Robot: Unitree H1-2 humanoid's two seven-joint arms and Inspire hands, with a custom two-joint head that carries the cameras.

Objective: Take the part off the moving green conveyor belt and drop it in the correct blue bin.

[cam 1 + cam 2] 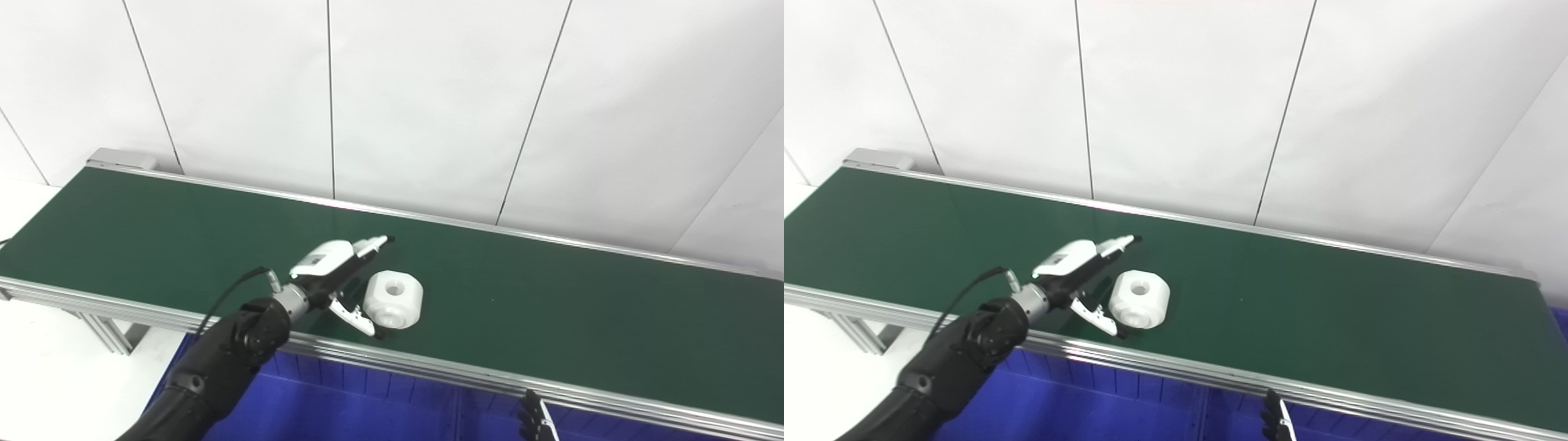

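A white round part (393, 299) with a hole in its top lies on the green conveyor belt (551, 294), near the front rail. My left hand (334, 275) is open just left of the part, fingers stretched above and behind it, thumb low beside its front left. I cannot tell whether the thumb touches it. The same shows in the right eye view, part (1140, 298) and left hand (1078, 275). Only the dark fingertips of my right hand (536, 419) show at the bottom edge, below the belt.
Blue bins (343, 407) sit below the belt's front rail (465, 370), with a divider between them. A white panelled wall stands behind the belt. The belt's left end (119, 159) has a grey metal cap.
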